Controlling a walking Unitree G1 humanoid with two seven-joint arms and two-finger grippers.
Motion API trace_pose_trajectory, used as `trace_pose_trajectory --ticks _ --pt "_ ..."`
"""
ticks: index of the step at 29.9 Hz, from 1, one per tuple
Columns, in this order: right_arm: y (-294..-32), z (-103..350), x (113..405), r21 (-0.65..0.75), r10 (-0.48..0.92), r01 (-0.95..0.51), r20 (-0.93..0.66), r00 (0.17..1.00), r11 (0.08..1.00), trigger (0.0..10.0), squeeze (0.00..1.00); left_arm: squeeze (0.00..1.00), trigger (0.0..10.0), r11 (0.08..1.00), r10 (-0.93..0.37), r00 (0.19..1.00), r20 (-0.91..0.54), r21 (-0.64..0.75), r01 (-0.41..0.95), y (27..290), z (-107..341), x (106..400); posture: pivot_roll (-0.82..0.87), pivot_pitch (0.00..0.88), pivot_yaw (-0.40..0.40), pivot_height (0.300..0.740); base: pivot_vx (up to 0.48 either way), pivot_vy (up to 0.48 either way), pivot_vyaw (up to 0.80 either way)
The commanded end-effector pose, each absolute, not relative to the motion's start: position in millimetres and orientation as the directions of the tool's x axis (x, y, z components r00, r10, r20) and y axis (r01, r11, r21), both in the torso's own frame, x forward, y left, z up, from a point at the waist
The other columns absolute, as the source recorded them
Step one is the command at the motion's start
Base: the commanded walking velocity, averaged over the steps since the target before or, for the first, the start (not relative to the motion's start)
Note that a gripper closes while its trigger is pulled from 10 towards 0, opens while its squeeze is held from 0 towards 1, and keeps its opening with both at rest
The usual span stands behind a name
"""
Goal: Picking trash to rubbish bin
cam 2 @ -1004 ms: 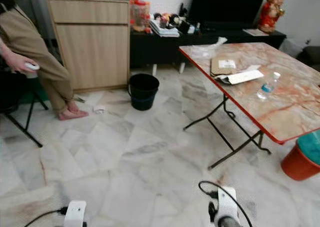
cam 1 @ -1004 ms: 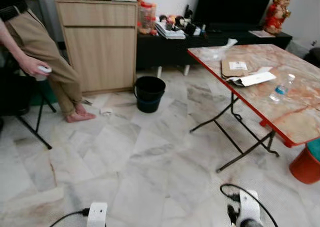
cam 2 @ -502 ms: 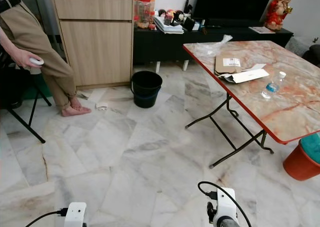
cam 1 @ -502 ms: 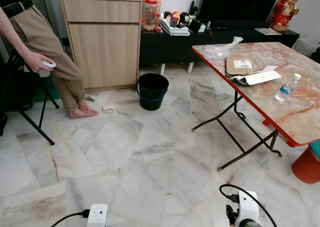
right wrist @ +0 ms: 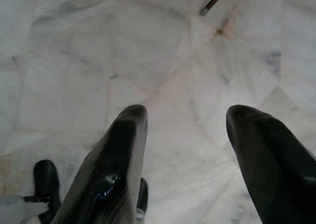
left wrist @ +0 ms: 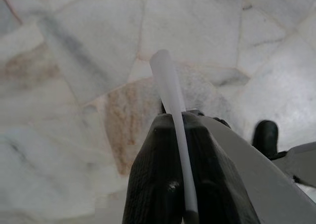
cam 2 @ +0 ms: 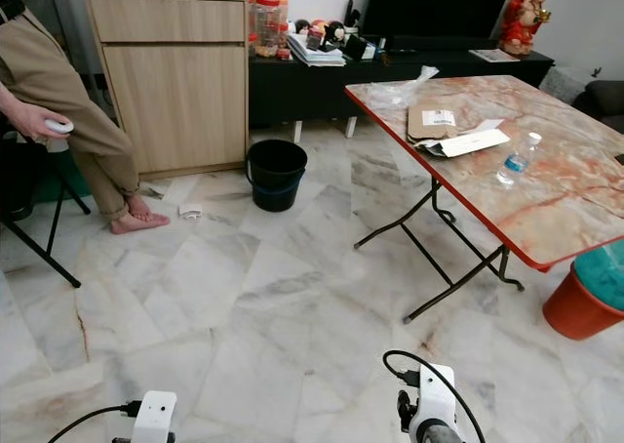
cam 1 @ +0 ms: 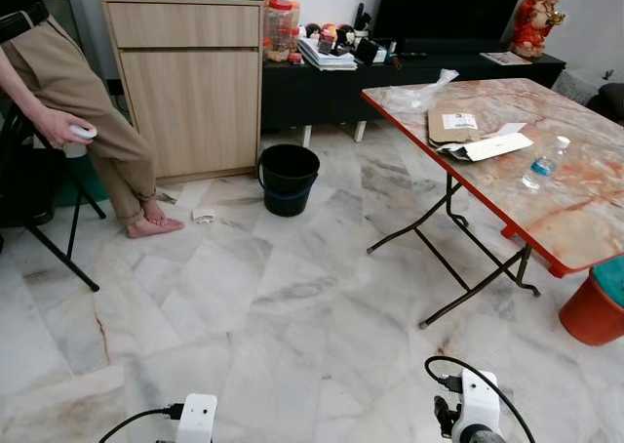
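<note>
Left claw point(left wrist: 175, 135) is closed on a thin white piece of trash point(left wrist: 169, 93) over the marble floor point(cam 1: 292, 297), probably to carry it to the black rubbish bin point(cam 1: 289, 179) far ahead, while the right claw point(right wrist: 187, 130) hangs open.

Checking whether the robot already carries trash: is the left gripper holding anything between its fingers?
Yes, the left gripper is shut on a thin white strip that sticks out past its fingertips above the marble floor.
</note>
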State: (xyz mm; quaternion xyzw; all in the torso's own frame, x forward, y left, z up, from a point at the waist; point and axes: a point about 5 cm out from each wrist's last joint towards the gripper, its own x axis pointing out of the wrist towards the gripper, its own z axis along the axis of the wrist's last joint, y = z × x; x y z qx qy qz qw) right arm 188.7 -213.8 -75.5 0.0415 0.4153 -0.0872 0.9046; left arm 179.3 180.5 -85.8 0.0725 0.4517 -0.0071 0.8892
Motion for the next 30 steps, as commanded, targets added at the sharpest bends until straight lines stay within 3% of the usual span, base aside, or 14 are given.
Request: trace_pose_trajectory --ticks 1,9,30 --pt "-217 -73 191 0.003 -0.14 0.214 -0.748 0.649 0.977 10.0 0.0 0.0 10.0 0.987 0.036 0.583 -0.812 0.121 0.108 177 -86 179 0.11 0.0 -0.092 0.74 0.0 0.0 0.0" --pt "-206 -75 192 0.043 -0.131 0.246 -0.752 0.646 0.968 10.0 0.0 0.0 10.0 0.978 0.037 0.605 -0.796 0.155 0.143 184 -81 190 0.13 0.0 -0.052 0.74 0.0 0.0 0.0" --pt "-175 -87 178 0.073 -0.093 0.248 -0.796 0.598 0.966 10.0 0.0 0.0 10.0 0.966 0.049 0.581 -0.812 0.186 0.178 185 -83 186 0.15 0.0 -0.045 0.74 0.0 0.0 0.0"
